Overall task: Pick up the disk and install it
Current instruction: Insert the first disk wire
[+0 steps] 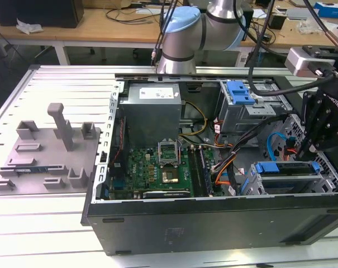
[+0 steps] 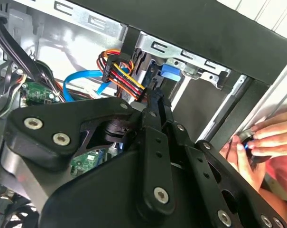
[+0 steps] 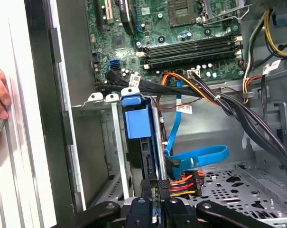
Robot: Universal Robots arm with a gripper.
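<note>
Gripper (image 3: 155, 205) hangs close over the drive cage (image 1: 327, 170); it is nearly closed, but whether it grips anything cannot be determined. Disk (image 1: 280, 167) sits inside that cage, at the lower right corner of the computer case (image 1: 213, 218) in the exterior view.

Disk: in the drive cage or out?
In: the disk stands between the drive cage rails in the first wrist view. Fully seated: cannot tell.

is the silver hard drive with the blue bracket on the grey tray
No, the disk stands in the metal cage inside the case.
</note>
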